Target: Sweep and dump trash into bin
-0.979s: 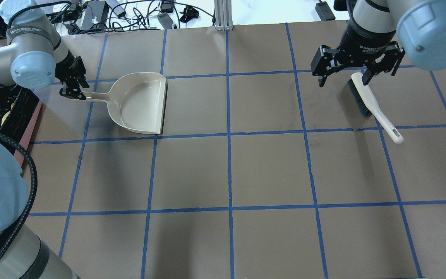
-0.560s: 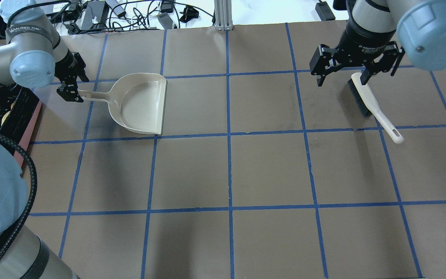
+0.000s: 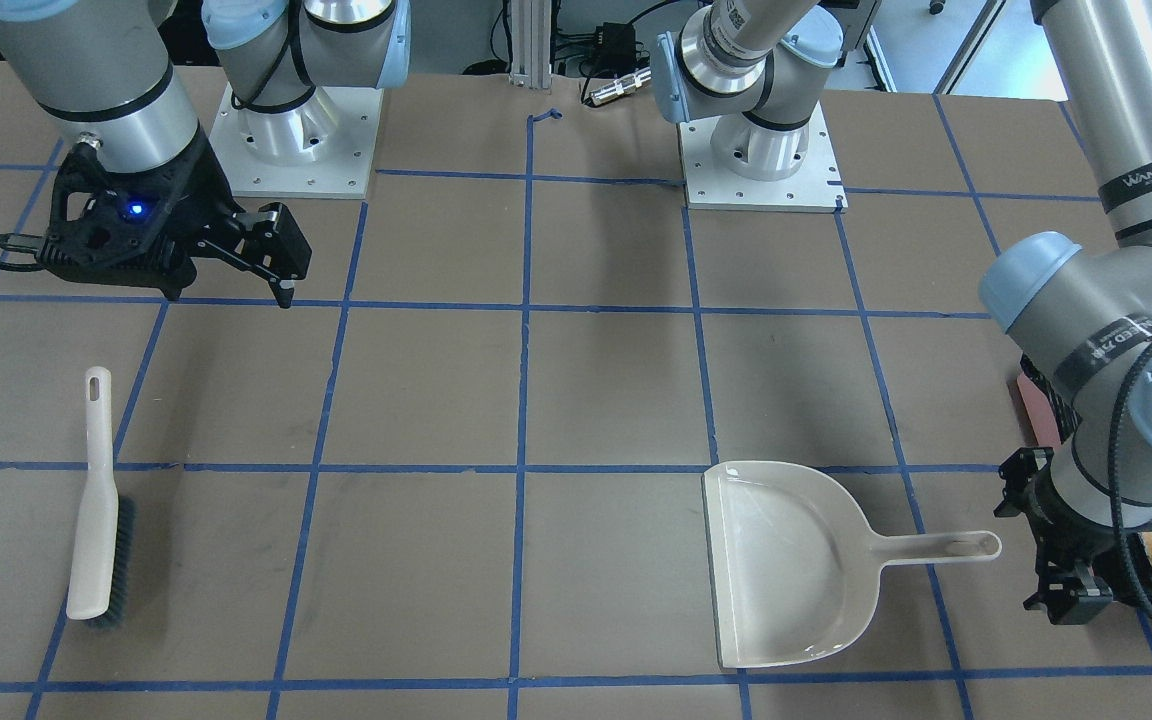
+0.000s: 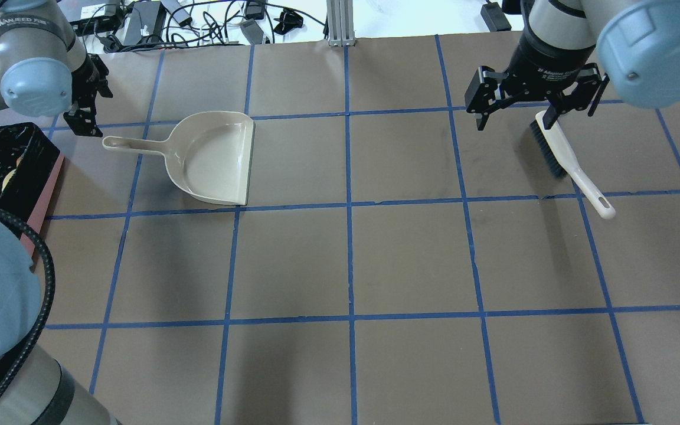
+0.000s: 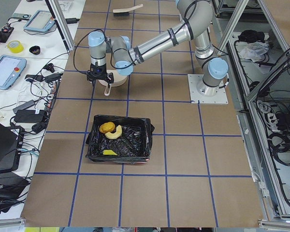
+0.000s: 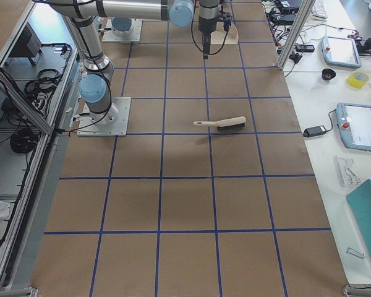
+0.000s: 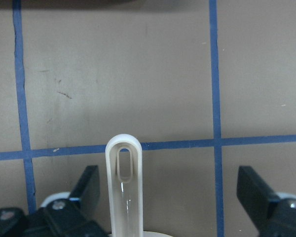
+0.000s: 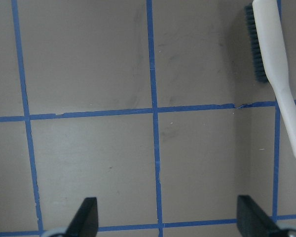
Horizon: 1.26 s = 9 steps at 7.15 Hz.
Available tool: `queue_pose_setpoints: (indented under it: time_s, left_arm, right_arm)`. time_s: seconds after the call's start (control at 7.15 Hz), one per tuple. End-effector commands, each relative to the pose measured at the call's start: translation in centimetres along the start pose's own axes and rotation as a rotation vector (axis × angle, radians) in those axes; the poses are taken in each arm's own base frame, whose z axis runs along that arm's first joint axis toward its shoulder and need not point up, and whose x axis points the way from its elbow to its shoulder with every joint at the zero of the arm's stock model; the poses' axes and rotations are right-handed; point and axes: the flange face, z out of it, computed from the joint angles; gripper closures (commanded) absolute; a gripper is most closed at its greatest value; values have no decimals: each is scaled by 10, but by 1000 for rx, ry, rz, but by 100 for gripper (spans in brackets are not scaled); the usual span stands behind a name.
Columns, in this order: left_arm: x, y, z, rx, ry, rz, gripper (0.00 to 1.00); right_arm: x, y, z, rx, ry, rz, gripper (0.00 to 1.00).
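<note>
The brown worktop (image 8: 89,64) fills the view, crossed by blue tape lines (image 8: 153,148). A white-handled brush (image 8: 276,59) lies at the upper right, its dark bristles facing left and its slotted handle end pointing down. The right gripper (image 8: 168,219) shows its black jaws wide apart at the bottom edge, with bare worktop between them.

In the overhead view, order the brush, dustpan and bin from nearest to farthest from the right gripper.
1. The brush: directly by the right gripper.
2. The dustpan: left of centre.
3. The bin: far left edge.

Mid table (image 4: 411,260) open btwn dustpan (image 4: 210,158) & brush (image 4: 569,164); bin (image 5: 146,137) blocks L end.
</note>
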Motion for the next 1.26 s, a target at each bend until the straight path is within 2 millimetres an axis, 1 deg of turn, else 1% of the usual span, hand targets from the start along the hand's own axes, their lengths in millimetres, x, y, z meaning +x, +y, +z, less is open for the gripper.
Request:
queue_pose_setpoints:
  time_s: [0.0,0.14,0.28,0.42,0.56,0.7,0.84,0.98,1.12]
  left_arm:
    - [0,-2,-10,11,15,4,0]
    - [0,-3,-24,22,33,99,0]
    - [-2,1,-40,34,52,234,0]
    - [-3,9,-53,45,63,391,0]
    - [-5,39,-85,68,101,595,0]
    - [-10,55,-103,75,118,679,0]
    - [-18,67,-124,81,133,758,0]
    - [-25,85,-145,85,144,914,0]
    - [-32,98,-157,81,139,1007,0]
  right_arm:
    - [-8,1,1,0,5,-6,0]
    - [-8,1,6,-7,9,-6,0]
    - [-8,0,8,-11,9,-8,0]
    - [-9,-3,12,-13,0,-9,0]
    - [-10,-7,22,-31,-2,-8,0]
    - [-10,-9,26,-40,-1,-8,0]
    - [-10,-9,25,-39,-1,-10,0]
    - [-10,-8,26,-42,-1,-10,0]
    - [-10,-7,31,-50,0,-11,0]
